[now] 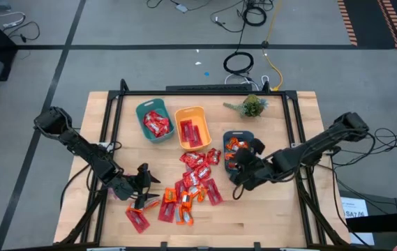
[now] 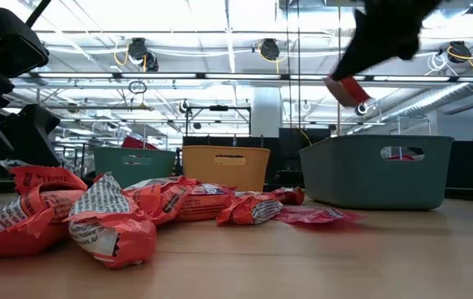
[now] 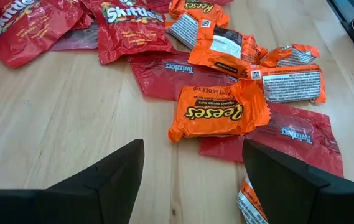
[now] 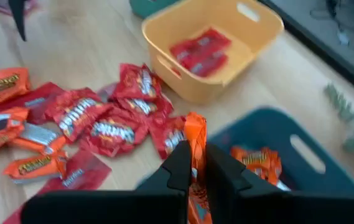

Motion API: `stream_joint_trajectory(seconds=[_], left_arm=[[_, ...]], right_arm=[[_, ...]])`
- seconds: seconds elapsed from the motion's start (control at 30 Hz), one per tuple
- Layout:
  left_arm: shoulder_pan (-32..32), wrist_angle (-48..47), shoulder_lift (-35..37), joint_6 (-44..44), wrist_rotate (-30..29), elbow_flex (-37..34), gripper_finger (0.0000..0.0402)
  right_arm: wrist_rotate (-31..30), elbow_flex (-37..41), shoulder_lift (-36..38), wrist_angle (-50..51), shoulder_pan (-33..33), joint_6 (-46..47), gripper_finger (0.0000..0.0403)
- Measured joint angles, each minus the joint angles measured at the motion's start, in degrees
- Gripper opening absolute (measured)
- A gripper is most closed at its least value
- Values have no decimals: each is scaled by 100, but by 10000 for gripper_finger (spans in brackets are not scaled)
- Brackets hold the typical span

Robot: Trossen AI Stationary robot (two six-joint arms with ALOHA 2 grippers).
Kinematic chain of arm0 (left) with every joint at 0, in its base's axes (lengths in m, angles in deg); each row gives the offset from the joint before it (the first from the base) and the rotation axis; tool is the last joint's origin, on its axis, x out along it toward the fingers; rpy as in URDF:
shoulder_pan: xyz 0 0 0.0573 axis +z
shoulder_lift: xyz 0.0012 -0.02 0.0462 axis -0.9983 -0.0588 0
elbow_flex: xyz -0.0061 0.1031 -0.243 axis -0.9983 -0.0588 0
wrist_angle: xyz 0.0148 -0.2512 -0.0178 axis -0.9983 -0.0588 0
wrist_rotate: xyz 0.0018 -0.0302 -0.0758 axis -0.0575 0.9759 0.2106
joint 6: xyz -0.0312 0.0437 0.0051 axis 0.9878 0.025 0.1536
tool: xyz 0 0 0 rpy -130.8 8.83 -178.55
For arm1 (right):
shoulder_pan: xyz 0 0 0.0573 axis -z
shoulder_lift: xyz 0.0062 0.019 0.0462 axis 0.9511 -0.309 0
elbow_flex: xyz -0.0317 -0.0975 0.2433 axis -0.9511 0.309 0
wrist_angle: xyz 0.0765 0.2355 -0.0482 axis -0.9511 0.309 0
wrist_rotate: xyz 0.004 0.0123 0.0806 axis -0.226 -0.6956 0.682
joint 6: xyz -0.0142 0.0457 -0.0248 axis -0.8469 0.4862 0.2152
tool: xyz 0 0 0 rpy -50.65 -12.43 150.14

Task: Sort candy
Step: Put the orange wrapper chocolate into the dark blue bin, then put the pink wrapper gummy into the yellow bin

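The left gripper [image 3: 192, 180] hangs low over the wooden table [image 1: 268, 223] near its front left, fingers spread wide with nothing between them, pointing at an orange Reese's packet [image 3: 217, 115] just ahead. That arm slants in from the table's left edge, elbow raised outside it.

Past the Reese's lie flat red Twizzlers wrappers [image 3: 177, 68] and red Skittles bags [image 3: 130, 25], part of the loose candy pile [image 1: 191, 185] spread across the table's middle.

The right gripper [image 4: 195, 165] is pinched tight on an orange candy wrapper [image 4: 195, 134], held up above the near edge of the dark teal bin [image 4: 276, 134], which already holds orange candies. The right arm stretches in high from the right edge.

Farther back stand the yellow-orange bin [image 1: 190, 127] and the teal bin [image 1: 154, 120], both holding red candy.
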Motion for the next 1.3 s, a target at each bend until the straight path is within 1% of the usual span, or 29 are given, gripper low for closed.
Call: stream_joint_trajectory(seconds=[0.13,0.27,0.6,0.93,1.1,1.3], left_arm=[[0,0,-1,0,-1,0,281],[0,0,0,0,0,0,281],[0,6,-1,6,-1,0,281],[0,131,-1,9,0,0,281],[0,529,-1,9,0,0,281],[0,614,0,6,-4,0,281]], right_arm=[[34,699,310,-342,-39,547,20],[36,1119,458,-905,-49,626,27],[31,1178,459,-931,-40,449,76],[18,1178,457,-937,-40,291,137],[20,1178,457,-960,-97,291,147],[33,1178,455,-1018,-132,289,148]])
